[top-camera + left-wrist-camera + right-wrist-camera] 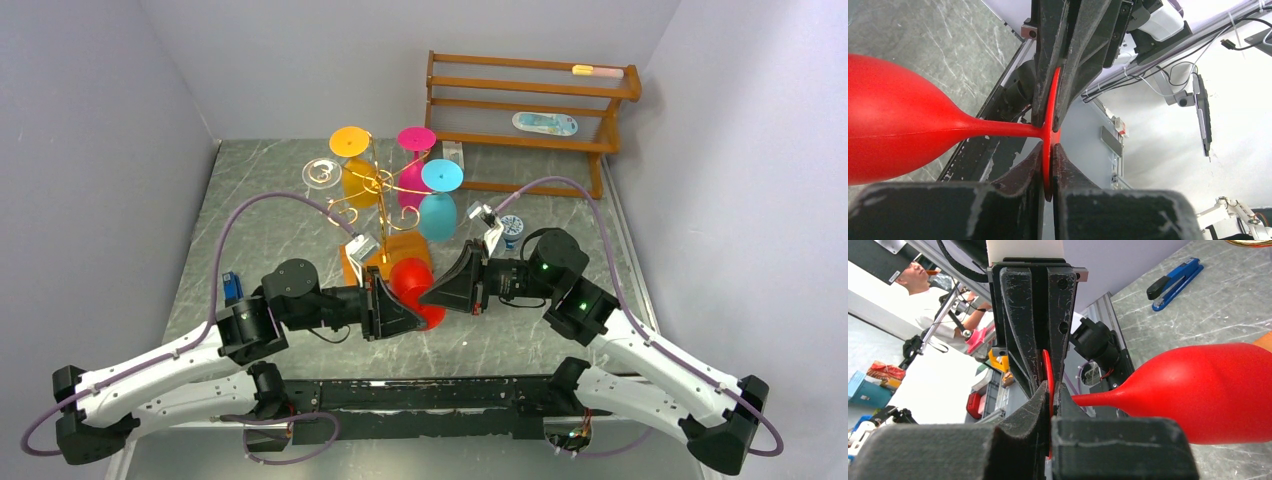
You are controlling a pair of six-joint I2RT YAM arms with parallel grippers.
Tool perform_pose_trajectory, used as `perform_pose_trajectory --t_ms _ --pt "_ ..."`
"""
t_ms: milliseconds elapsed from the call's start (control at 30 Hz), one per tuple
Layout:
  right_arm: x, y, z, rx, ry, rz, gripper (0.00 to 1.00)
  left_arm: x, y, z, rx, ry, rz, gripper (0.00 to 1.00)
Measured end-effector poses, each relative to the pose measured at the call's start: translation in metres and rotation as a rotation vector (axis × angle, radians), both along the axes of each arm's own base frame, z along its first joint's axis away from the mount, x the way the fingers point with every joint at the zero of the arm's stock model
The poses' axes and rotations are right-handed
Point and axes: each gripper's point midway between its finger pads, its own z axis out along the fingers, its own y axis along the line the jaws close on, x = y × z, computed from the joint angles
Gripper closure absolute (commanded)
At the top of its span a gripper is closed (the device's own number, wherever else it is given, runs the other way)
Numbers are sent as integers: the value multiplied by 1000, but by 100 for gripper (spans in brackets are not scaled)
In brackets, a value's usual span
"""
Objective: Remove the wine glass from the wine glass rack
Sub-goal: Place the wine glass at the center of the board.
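A red wine glass [408, 278] hangs upside down above the table, in front of the wine glass rack's wooden base [400, 247] and off its gold wire arms [375, 190]. Both grippers pinch its flat foot edge-on from opposite sides. My left gripper [415, 318] is shut on the foot; in the left wrist view the left gripper [1048, 150] clamps the disc, with the bowl [893, 125] to the left. My right gripper [430, 297] is shut on the same foot; in the right wrist view the right gripper [1050, 390] holds it, with the bowl [1208, 390] to the right.
Orange [352, 142], pink [416, 140], cyan [440, 178] and clear [322, 176] glasses hang on the rack. A brown slatted shelf [530, 110] stands at the back right. A blue stapler [232, 288] lies at the left, and a small blue-white cup [512, 230] behind the right arm.
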Motion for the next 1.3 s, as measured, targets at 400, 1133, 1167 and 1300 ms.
perform_pose_trajectory --t_ms 400,1133,1167,1300 --pt "1 -4 -3 -1 19 -28 100 3 3 7 -24 -14 26 70" --pt "52 -25 4 -97 2 -374 3 3 -2 -26 114 -68 -23 95" --pt "62 -31 8 -116 1 -440 2 2 -1 -28 128 -77 -27 95" --pt "94 -57 9 -207 11 -673 0 0 6 -29 149 -140 -42 95"
